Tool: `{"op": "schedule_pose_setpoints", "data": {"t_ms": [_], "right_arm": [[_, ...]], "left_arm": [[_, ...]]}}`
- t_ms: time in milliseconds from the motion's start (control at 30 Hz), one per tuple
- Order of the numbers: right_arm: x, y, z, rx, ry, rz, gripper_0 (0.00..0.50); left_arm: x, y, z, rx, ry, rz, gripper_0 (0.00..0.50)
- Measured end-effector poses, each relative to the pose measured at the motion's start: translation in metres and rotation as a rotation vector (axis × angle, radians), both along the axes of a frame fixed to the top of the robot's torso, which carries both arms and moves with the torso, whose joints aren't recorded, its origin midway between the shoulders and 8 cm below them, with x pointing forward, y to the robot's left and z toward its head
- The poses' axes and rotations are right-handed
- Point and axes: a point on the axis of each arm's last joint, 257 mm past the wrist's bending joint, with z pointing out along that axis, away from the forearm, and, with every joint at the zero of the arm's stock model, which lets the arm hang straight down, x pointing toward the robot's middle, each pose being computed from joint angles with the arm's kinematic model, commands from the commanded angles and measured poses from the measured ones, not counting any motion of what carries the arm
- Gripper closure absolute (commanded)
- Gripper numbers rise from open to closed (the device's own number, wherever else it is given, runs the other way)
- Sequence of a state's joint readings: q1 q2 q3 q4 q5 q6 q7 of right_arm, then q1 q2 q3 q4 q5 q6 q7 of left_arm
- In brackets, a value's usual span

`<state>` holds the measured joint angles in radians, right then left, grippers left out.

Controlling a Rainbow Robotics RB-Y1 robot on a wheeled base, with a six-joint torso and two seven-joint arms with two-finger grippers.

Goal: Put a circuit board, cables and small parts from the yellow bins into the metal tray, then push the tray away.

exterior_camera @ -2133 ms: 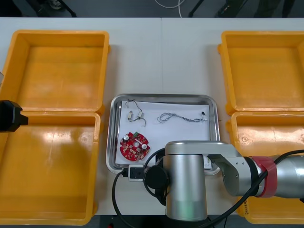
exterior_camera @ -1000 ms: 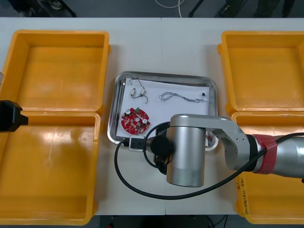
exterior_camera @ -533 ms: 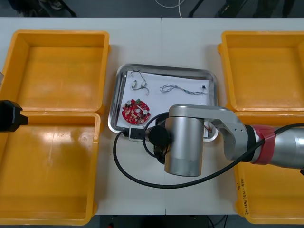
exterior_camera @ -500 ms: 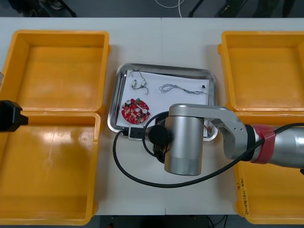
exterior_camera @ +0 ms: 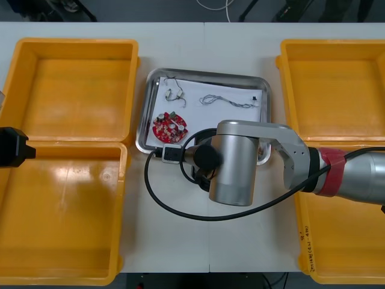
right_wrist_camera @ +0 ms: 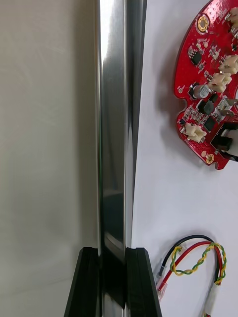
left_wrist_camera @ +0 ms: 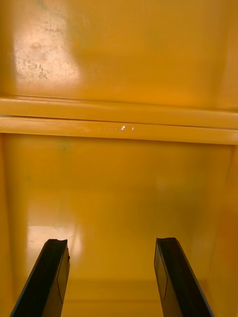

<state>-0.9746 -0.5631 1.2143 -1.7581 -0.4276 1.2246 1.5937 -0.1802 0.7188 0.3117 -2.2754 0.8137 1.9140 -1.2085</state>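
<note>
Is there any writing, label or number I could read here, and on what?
Print on the near right yellow bin's rim: too small to read.
Tiny marks on the circuit board: too small to read.
The metal tray, clamped by the right gripper: no text.

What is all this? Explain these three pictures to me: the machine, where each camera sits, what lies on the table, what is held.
This is a two-armed robot. The front view looks down at a light table with four yellow bins and a shiny rectangular metal tray holding a round red circuit board and thin cables. The other two cameras sit on the wrists. The right gripper is clamped on the tray's rim; the left gripper hangs open over a yellow bin.
</note>
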Motion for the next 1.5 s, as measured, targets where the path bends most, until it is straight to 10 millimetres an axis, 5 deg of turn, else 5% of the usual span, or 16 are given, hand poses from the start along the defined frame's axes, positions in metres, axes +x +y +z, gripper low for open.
{"op": "schedule_pose_setpoints", "data": {"t_ms": [767, 1500], "right_arm": [[0.064, 0.001, 0.027, 0.018, -0.116, 0.055, 0.500], [0.101, 0.000, 0.044, 0.036, -0.190, 0.096, 0.500]], "left_arm": [[0.000, 0.000, 0.000, 0.000, 0.000, 0.000, 0.000], [0.000, 0.000, 0.000, 0.000, 0.000, 0.000, 0.000]]}}
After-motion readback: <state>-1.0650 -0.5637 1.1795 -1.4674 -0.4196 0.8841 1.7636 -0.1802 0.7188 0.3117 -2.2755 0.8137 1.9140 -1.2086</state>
